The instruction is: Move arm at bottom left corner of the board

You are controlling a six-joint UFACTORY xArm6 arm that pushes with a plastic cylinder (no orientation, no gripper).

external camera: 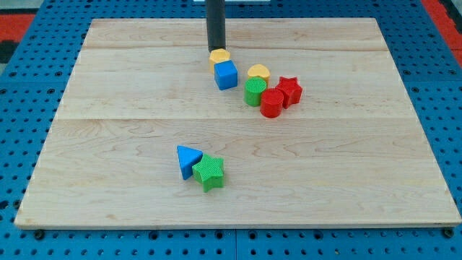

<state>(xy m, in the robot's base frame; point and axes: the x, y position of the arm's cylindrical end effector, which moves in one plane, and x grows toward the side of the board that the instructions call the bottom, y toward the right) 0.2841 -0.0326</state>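
Eight blocks lie on the wooden worktop (108, 87), in two groups well apart. Near the view's top centre, my tip (215, 50) stands just above a yellow block (220, 56), touching it or nearly so; its shape is hard to make out, perhaps hexagonal. A blue cube (226, 74) sits right below that yellow block, touching it. Just to the view's right lies a yellow heart-shaped block (259, 71), with a green cylinder (254, 92) touching it from below. A red cylinder (272, 103) rests against the green cylinder's right side, and a red star (289, 90) sits against the red cylinder, toward the view's upper right of it.

Lower down, left of centre, a blue triangle (188, 159) and a green star (208, 172) touch each other, the star at the triangle's lower right.

The tool is a plain dark rod with nothing to clench or release; it grasps nothing. The bottom left corner of the board (32, 217) is far from my tip, across most of the worktop toward the view's lower left.
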